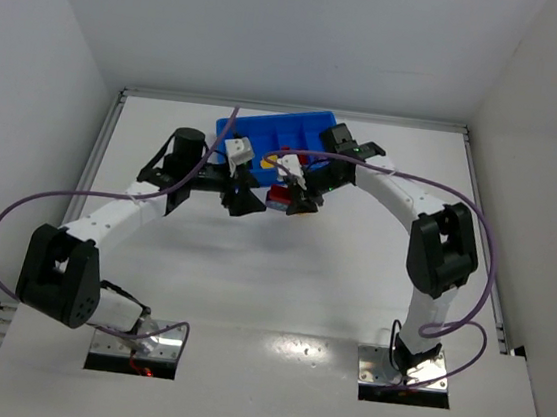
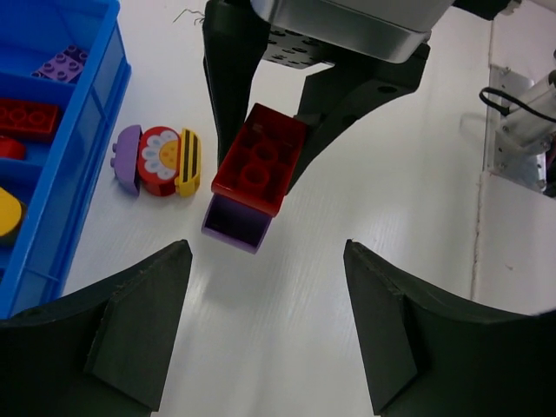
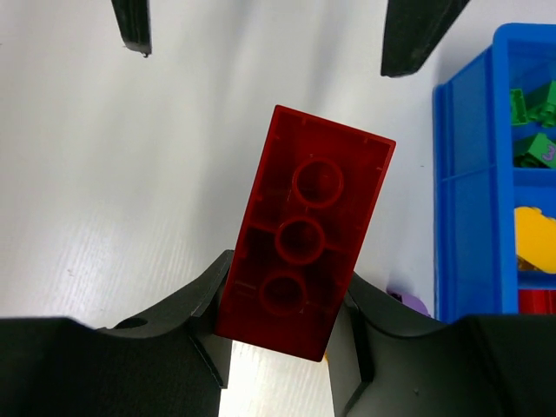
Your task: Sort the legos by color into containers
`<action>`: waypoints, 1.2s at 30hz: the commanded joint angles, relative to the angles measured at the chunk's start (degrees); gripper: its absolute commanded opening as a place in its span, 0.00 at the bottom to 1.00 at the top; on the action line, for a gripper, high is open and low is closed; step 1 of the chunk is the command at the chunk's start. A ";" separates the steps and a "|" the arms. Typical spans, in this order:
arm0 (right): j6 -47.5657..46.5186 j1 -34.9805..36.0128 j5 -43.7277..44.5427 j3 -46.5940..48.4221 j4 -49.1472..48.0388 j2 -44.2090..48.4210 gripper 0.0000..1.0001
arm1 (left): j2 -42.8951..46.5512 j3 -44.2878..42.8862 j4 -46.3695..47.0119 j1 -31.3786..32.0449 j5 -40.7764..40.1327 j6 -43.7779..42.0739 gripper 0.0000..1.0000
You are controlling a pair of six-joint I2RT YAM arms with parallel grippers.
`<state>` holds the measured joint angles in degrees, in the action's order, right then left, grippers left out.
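My right gripper (image 3: 291, 280) is shut on a long red lego (image 3: 306, 233), its hollow underside towards the right wrist camera. In the left wrist view the same red lego (image 2: 259, 159) hangs over the table between black fingers (image 2: 228, 78). A purple lego (image 2: 234, 224) sits against its lower end; whether they are joined I cannot tell. My left gripper (image 2: 268, 259) is open and holds nothing, just short of the purple lego. From above, both grippers (image 1: 244, 202) (image 1: 301, 203) meet just in front of the blue tray (image 1: 313, 124).
A purple, red-daisy and yellow lego cluster (image 2: 160, 162) lies on the table beside the tray wall (image 2: 87, 148). The compartments hold purple (image 2: 61, 62), red (image 2: 26, 117), yellow (image 3: 534, 243) and green (image 3: 532, 122) legos. A cable (image 1: 79, 196) loops over the left arm.
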<state>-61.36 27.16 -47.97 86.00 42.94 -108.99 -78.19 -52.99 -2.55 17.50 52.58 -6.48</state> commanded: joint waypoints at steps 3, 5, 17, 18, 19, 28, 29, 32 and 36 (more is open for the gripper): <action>0.72 0.35 -4.15 1.98 1.53 3.35 0.12 | 1.29 -1.06 1.76 0.70 4.63 -8.54 0.77; 0.72 0.88 -4.15 1.98 1.53 3.95 0.12 | 1.29 -0.53 1.76 0.70 6.03 -10.92 0.77; 0.19 2.55 -4.15 1.98 1.01 5.54 0.12 | -0.38 -1.68 1.76 1.84 9.74 -15.58 0.77; 0.19 2.55 -4.68 1.98 1.01 5.54 0.12 | -0.90 -1.68 1.76 1.84 9.74 -16.10 0.77; 0.19 2.55 -4.68 1.98 1.01 6.06 0.12 | -0.91 -1.68 1.76 1.84 9.22 -16.11 0.77; 0.19 3.60 -5.21 0.75 0.39 7.83 0.12 | -0.91 -1.68 1.76 1.84 7.55 -16.11 0.73; 0.19 3.60 -5.21 0.75 0.39 7.83 0.12 | -0.91 -1.68 1.76 1.84 7.54 -16.11 0.72; 0.19 3.60 -5.73 0.75 0.39 8.35 0.12 | -1.43 -1.68 2.37 1.84 6.93 -15.50 0.60; 0.72 4.13 -5.74 0.75 0.39 8.35 0.12 | -1.44 -1.15 5.79 1.84 6.31 -12.43 0.46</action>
<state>-61.19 30.46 -49.60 86.00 43.97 -102.89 -79.29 -53.01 -1.98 18.79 58.15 -19.51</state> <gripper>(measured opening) 0.404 0.472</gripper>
